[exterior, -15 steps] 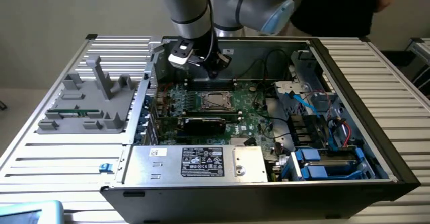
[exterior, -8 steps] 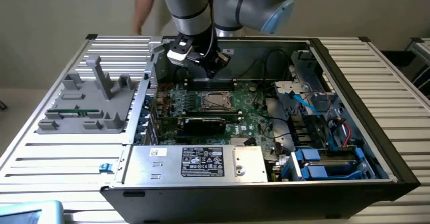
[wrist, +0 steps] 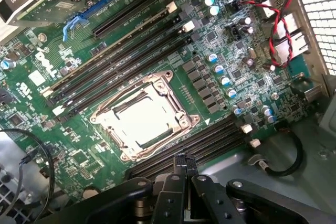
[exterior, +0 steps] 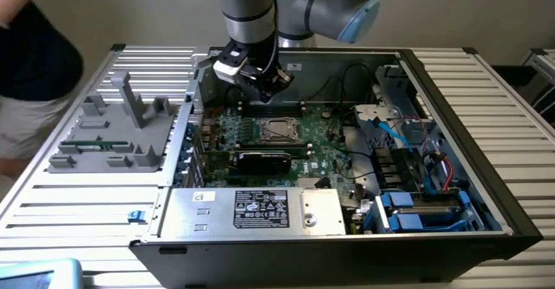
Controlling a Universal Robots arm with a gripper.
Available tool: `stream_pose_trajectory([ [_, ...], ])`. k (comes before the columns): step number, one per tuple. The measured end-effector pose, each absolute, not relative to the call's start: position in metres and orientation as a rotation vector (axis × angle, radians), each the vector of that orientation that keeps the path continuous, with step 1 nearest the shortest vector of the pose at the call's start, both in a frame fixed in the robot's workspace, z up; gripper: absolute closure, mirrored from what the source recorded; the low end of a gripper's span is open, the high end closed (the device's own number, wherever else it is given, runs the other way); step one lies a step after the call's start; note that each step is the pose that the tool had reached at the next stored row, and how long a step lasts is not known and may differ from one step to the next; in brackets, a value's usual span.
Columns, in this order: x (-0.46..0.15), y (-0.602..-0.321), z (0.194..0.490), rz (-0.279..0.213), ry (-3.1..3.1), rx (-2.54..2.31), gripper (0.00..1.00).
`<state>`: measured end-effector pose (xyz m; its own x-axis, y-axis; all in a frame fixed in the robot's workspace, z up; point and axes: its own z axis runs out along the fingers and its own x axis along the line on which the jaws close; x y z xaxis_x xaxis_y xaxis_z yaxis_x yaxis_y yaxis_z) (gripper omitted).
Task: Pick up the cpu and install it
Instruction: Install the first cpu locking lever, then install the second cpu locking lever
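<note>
The cpu point(wrist: 143, 120), a shiny pale square, lies flat inside the metal-framed socket point(wrist: 181, 124) on the green motherboard point(wrist: 210, 77). In the exterior view the cpu point(exterior: 277, 130) sits mid-board inside the open computer case point(exterior: 451, 107). My gripper point(exterior: 265, 95) hangs just above the board, a short way from the socket toward the case's back wall. Its dark fingers point(wrist: 181, 167) are pressed together with nothing between them. Empty black memory slots point(wrist: 131, 40) run along both sides of the socket.
A grey fixture point(exterior: 113, 133) holding a green memory stick point(exterior: 87, 147) stands on the table at the exterior view's left. A person point(exterior: 26, 62) stands beyond it. Inside the case are a power supply point(exterior: 251, 211), a black card point(exterior: 264, 159), blue drive bays point(exterior: 416, 211) and loose cables point(wrist: 275, 30).
</note>
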<state>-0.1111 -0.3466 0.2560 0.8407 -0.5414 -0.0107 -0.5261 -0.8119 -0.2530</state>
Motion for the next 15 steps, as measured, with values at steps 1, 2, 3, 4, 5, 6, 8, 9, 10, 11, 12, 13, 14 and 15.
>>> stream_pose_trajectory([
  [1,-0.1109,-0.3466,0.2561,-0.087,0.819,-2.775,0.89],
  [2,-0.1109,-0.3466,0.2561,-0.086,0.819,-2.775,0.89],
  [3,-0.1109,-0.3466,0.2561,-0.086,0.819,-2.775,0.89],
  [4,-0.1109,-0.3466,0.2561,-0.085,0.819,-2.775,0.89],
  [5,-0.1109,-0.3466,0.2561,-0.085,0.819,-2.775,0.89],
  [6,-0.1109,-0.3466,0.2561,-0.085,0.819,-2.775,0.89],
  [8,-0.1109,-0.3466,0.2561,-0.085,0.819,-2.775,0.89],
  [9,-0.1109,-0.3466,0.2561,-0.085,0.819,-2.775,0.89],
  [10,-0.1109,-0.3466,0.2561,-0.085,0.819,-2.775,0.89],
  [11,-0.1109,-0.3466,0.2561,-0.084,0.819,-2.775,0.89],
  [12,-0.1109,-0.3466,0.2561,-0.084,0.819,-2.775,0.89],
  [13,-0.1108,-0.3466,0.2561,-0.084,0.819,-2.775,0.89],
  [14,-0.1109,-0.3466,0.2561,-0.084,0.819,-2.775,0.89],
  [15,-0.1109,-0.3466,0.2561,-0.084,0.819,-2.775,0.89],
])
